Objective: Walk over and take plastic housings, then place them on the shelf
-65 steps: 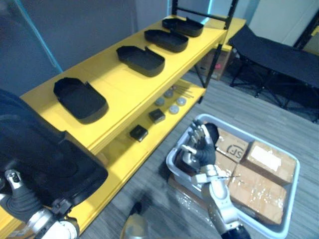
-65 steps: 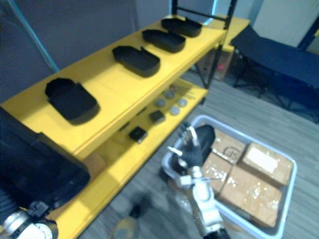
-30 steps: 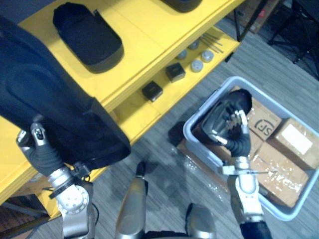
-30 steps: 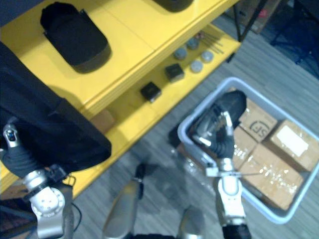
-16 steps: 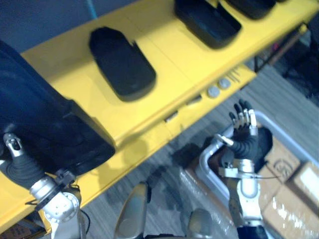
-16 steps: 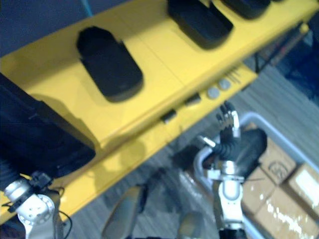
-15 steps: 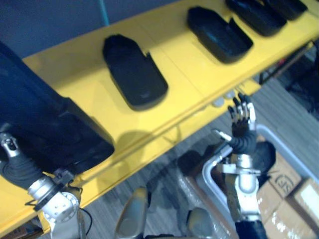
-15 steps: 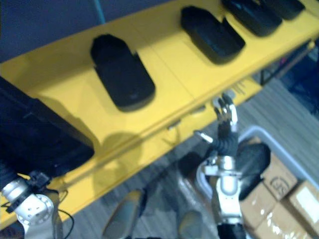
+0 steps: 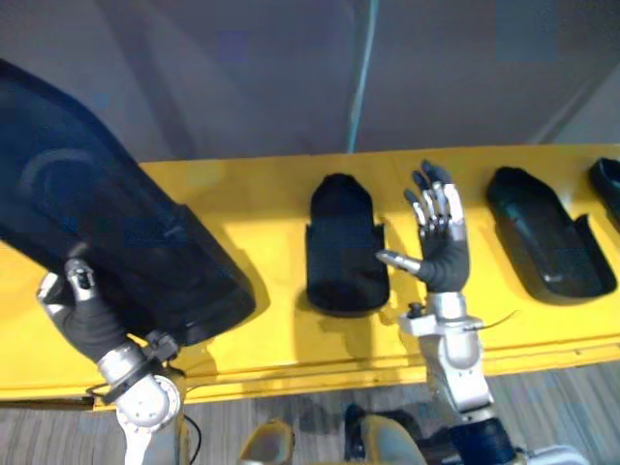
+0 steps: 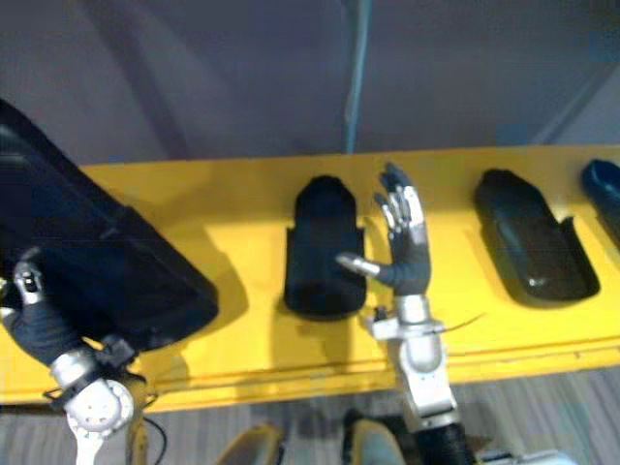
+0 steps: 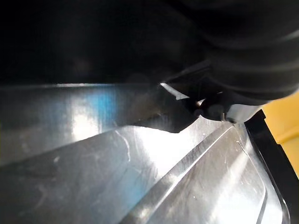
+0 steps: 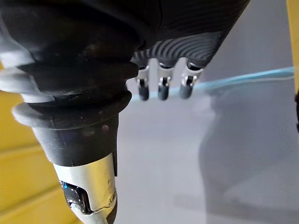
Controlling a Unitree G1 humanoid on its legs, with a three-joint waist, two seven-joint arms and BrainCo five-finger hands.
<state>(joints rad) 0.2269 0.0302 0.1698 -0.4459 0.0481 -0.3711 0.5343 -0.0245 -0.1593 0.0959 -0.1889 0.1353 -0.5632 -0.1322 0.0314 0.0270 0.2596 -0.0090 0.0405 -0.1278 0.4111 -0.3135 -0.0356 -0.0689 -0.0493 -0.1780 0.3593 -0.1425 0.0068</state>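
A big black plastic housing hangs over the left end of the yellow shelf. My left hand grips its near edge, thumb on top; most other fingers are hidden beneath. Its glossy inside shows in the left wrist view. My right hand is raised over the shelf's front edge, open, with straight fingers, holding nothing. It stands just right of a housing lying on the shelf. Two more housings, one and another, lie farther right.
A grey wall rises right behind the shelf, with a light-blue strip running up it. Bare yellow shelf top lies between the held housing and the middle one. Grey floor shows below the shelf's front edge.
The whole picture has shifted: the shelf now lies straight ahead and the grey bin with boxes is out of view. My right hand has risen to the shelf's edge. The left still holds the housing.
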